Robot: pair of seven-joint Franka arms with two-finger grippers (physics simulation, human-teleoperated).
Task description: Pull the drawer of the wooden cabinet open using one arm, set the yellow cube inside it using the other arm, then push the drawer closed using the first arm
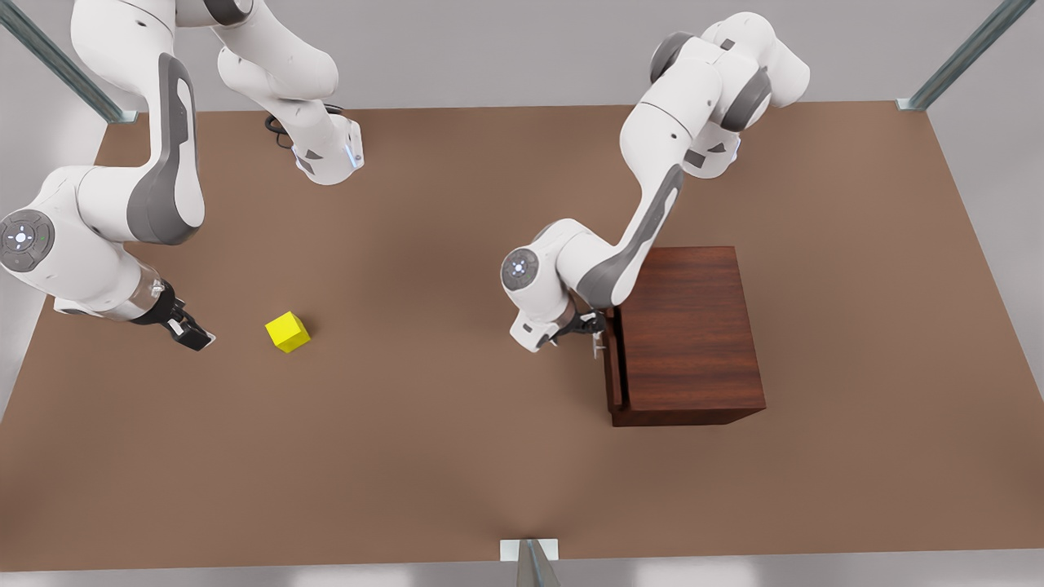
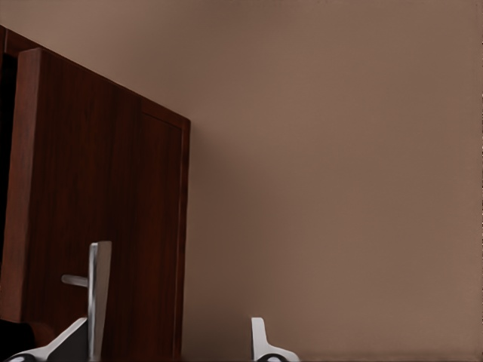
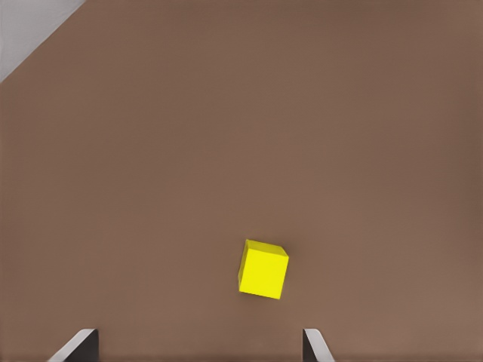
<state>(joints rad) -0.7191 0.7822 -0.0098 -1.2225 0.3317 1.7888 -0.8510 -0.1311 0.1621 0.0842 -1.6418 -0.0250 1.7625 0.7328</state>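
The wooden cabinet (image 1: 693, 326) stands on the table at the front view's right. Its drawer (image 1: 613, 371) faces the front view's left and sticks out by a narrow gap. My left gripper (image 1: 594, 330) is open at the silver handle (image 2: 98, 294). The bar sits just inside one fingertip (image 2: 75, 339), and the gripper (image 2: 167, 343) has not closed on it. The yellow cube (image 1: 287, 332) lies on the table at the front view's left. My right gripper (image 1: 196, 336) hovers open a short way from it, on the front view's left side. The cube (image 3: 263, 269) is ahead of that gripper (image 3: 200, 347).
The brown table (image 1: 457, 456) spreads wide between the cube and the cabinet. Both arm bases (image 1: 330, 159) stand at the far edge. Metal frame posts (image 1: 962, 57) rise at the far corners, and a bracket (image 1: 530, 554) sits at the near edge.
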